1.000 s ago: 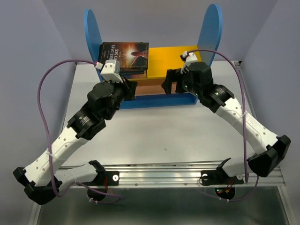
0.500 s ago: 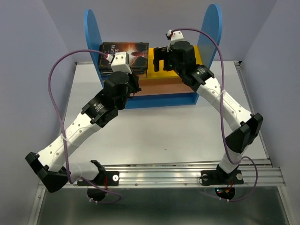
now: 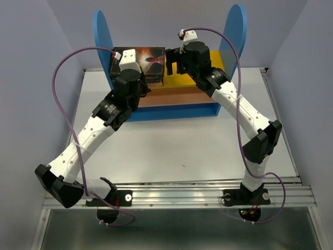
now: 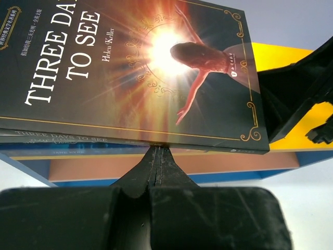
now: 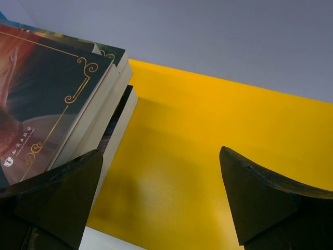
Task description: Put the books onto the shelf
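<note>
Both my arms have reached farther over the table (image 3: 171,146) since a second ago. My right arm has gone up from in front of the brown board to the top of the shelf (image 3: 102,31). My left arm has slid in closer to the books (image 4: 140,67).

Nearest to me, my left gripper (image 4: 158,153) is squeezed tight with nothing in it. Its tip is right at the front edge of the book pile, low down by the bottom books. I cannot tell if it is touching them.

The books lie flat in one pile on the yellow top board (image 5: 208,120), at the left end next to the tall blue side. The dark orange one with the white title is on top.

Just past them, my right gripper (image 5: 160,156) is spread wide and holds nothing. It hangs over the bare yellow board, with one finger just beside the right edge of the pile.

I think the books are already up on the shelf. Maybe I only need to nudge the pile straight.
</note>
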### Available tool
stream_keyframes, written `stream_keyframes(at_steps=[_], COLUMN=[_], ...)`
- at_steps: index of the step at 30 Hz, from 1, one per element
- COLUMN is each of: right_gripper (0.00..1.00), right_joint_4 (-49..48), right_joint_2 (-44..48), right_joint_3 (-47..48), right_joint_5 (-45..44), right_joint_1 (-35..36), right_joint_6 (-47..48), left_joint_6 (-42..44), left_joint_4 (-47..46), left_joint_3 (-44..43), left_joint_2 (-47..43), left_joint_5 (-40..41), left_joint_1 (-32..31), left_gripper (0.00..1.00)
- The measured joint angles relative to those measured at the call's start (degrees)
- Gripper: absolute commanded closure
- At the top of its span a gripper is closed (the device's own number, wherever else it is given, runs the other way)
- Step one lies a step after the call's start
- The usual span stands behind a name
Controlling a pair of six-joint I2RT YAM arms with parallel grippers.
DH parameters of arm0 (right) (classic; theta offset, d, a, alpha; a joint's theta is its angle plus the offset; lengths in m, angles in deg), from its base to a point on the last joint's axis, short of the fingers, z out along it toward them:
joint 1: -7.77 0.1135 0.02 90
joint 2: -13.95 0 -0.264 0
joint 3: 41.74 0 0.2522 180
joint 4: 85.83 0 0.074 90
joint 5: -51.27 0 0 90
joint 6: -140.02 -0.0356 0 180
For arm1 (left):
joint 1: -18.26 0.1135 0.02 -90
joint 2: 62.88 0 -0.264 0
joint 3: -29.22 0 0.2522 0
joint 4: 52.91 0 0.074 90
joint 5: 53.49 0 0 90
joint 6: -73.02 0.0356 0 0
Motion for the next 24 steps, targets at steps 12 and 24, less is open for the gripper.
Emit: stream_keyframes(at_steps=[12,24], right_gripper=[0.0,0.0], right_joint_4=[-3.04,-4.42], right_joint_2=[-2.12,-3.37], right_joint_3=[1.64,1.7], right_joint_5=[1.53,2.12], right_joint_1=[0.0,0.0], right_joint_6=[1.9,2.08], left_joint_6=[1.86,2.69], left_joint_4=[0.39,0.37], left_joint_3=[-2.69,-3.65], left_joint_2=[1.55,2.49], left_joint_5=[-0.55,-0.74], left_joint_1=[3.52,5.18], left_gripper=[1.0,1.0])
